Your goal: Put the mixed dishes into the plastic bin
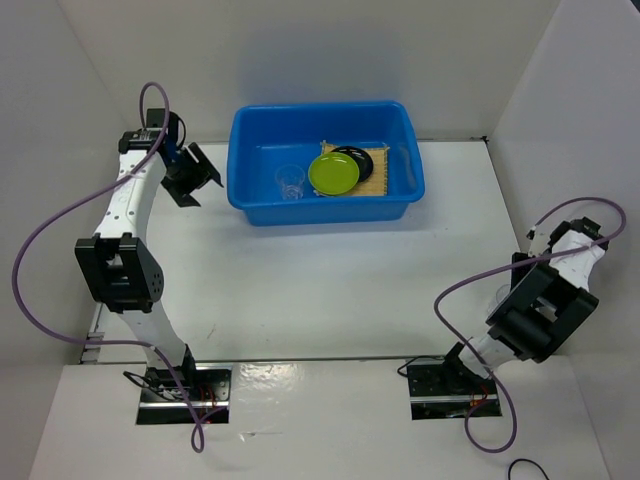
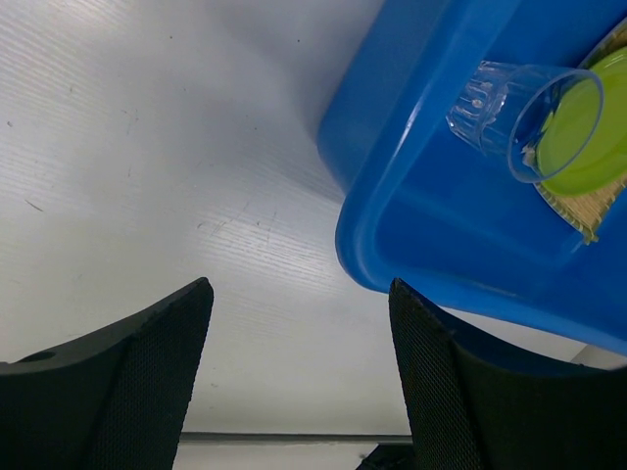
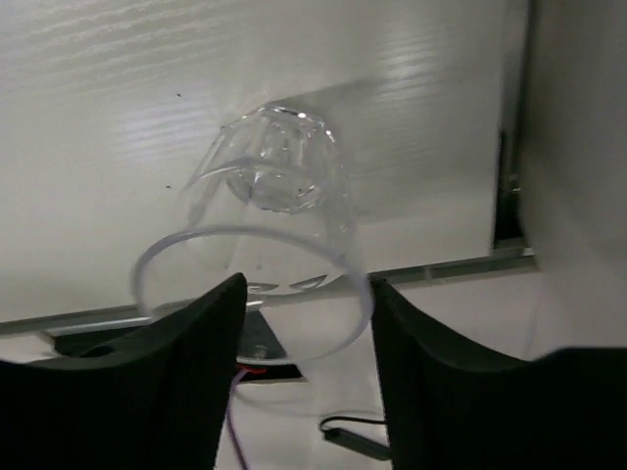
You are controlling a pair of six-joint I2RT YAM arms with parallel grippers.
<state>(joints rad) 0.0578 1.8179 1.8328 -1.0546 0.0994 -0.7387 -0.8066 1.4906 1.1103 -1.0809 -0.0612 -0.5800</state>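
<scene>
Top external: blue bin at 12 o'clock holds mat, lime-green plate, black plate, clear cup. Left gripper at bin's 9 o'clock, fingers apart. Right gripper at 4 o'clock straddles second cup; clamped or not, cannot tell.

The bright-blue plastic bin is sitting at the far middle of the table, open side up. A square tan bamboo mat is lying flat on the right half of its floor. A small round black plate is resting on the mat, and the lime-green plate is overlapping both, its edge reaching left past the mat. 1 clear cup is standing just left of the green plate, mouth up. The other clear cup is sitting outside the bin, well apart at the table's right side, between the fingers of the right gripper, mouth facing the wrist camera.
</scene>
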